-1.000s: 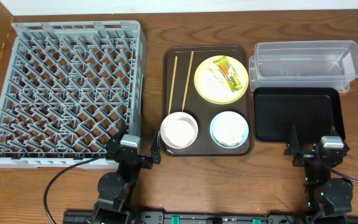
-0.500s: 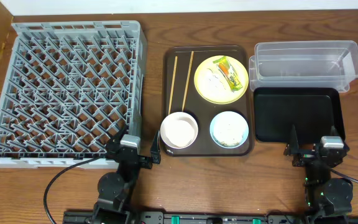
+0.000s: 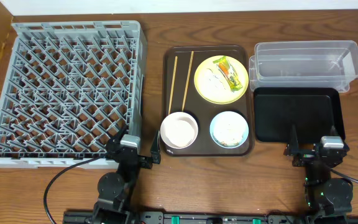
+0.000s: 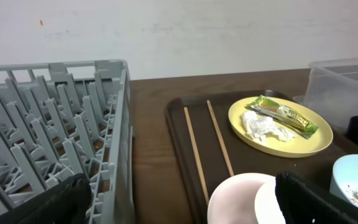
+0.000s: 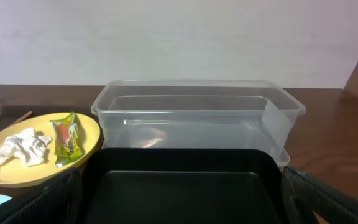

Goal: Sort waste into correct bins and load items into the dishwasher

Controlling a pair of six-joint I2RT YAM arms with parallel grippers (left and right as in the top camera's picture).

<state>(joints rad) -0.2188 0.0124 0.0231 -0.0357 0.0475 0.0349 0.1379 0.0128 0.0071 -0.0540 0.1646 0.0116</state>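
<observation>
Dark brown serving tray, wooden table, white wall

Even, soft lighting, shadows faint. Overhead sharp; mild glare on clear tub. Wrist views softer, dark gripper fingers at the bottom corners blurred, out of focus

You face a wood-grain table, a matt grey plastic rack, a clear glossy plastic tub, a smooth black tray, wooden chopsticks, crumpled tissue.
</observation>
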